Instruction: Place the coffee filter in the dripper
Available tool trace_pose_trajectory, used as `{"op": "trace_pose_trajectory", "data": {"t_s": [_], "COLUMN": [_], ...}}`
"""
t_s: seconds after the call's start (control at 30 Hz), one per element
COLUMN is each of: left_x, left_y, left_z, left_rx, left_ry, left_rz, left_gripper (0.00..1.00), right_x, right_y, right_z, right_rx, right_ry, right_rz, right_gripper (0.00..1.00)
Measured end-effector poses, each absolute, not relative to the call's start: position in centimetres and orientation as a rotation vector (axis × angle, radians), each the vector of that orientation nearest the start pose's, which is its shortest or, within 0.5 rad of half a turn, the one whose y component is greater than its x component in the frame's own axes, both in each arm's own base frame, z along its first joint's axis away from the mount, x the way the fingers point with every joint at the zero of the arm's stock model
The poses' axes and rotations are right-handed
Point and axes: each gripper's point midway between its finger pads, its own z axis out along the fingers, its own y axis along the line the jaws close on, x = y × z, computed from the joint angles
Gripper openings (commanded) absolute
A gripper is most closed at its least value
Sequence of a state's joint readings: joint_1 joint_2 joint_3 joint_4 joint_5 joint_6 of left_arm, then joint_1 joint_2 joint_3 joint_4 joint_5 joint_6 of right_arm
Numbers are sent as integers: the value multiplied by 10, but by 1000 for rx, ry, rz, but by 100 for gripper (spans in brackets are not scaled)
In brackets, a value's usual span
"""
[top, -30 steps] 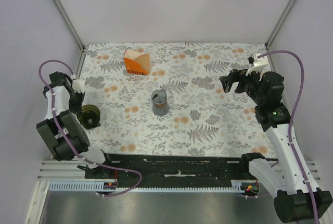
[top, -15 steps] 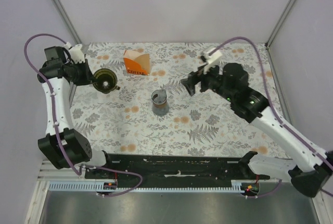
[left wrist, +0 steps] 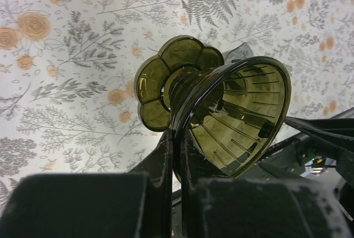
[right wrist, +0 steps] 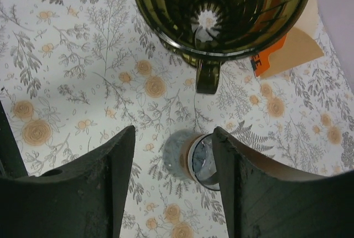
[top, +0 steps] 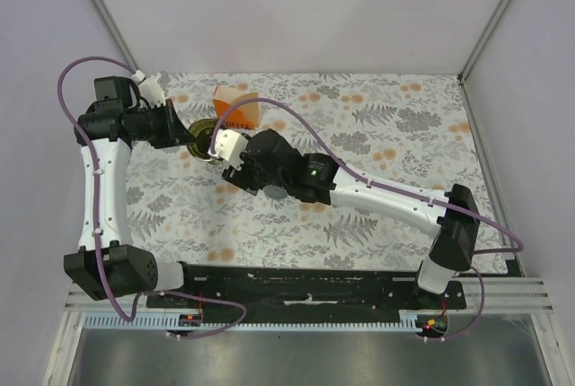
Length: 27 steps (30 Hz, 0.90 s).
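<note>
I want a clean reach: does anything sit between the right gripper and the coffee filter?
Partly: the dripper, held up by the left gripper, hides part of the carton; the filter poking out beside it is unblocked.

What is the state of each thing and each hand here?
dripper: lifted, tilted, empty.
left hand: shut on the dripper's rim.
right hand: open, empty.
coffee filter: sticking out of the carton.
carton: lying on the table.
glass jar: standing on the table.

Dark green translucent dripper (left wrist: pixel 238 110), tipped sideways, held aloft.
</note>
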State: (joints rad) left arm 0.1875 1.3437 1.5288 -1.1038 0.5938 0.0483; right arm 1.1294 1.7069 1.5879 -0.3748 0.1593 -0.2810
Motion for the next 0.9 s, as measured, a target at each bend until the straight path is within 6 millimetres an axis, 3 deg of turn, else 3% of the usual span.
{"op": "trace_pose_trajectory", "data": {"t_s": [0.13,0.23,0.47,0.53,0.57,0.6,0.63,0.67,0.7,0.8,0.9], "left_x": [300,298,291,292,291,292,292,292,291,291,302], "left_y": [-49,-51,-55,-56,-56,-56,-56,-56,-57,-56,-48], "left_z": [281,285,287,286,285,285,285,285,285,290,306], "left_rx": [72,76,83,83,82,82,83,82,89,75,79], "left_ry": [2354,2339,2327,2328,2329,2329,2329,2328,2327,2335,2303], "left_rz": [-690,-698,-722,-730,-730,-731,-732,-736,-737,-729,-660], "left_gripper": [2,2,2,2,12,29,60,77,86,89,90], "right_x": [260,269,287,288,288,288,289,290,291,300,310], "right_y": [449,458,466,464,464,464,463,463,462,452,426], "right_z": [265,271,267,266,265,265,265,266,266,265,267], "right_rx": [-1234,-1203,-1174,-1179,-1183,-1184,-1182,-1181,-1177,-1160,-1132], "right_ry": [1619,1606,1611,1613,1614,1614,1614,1615,1618,1639,1671], "right_rz": [374,361,320,309,306,306,304,306,311,328,333], "right_gripper": [46,42,3,0,0,0,0,0,0,0,0]}}
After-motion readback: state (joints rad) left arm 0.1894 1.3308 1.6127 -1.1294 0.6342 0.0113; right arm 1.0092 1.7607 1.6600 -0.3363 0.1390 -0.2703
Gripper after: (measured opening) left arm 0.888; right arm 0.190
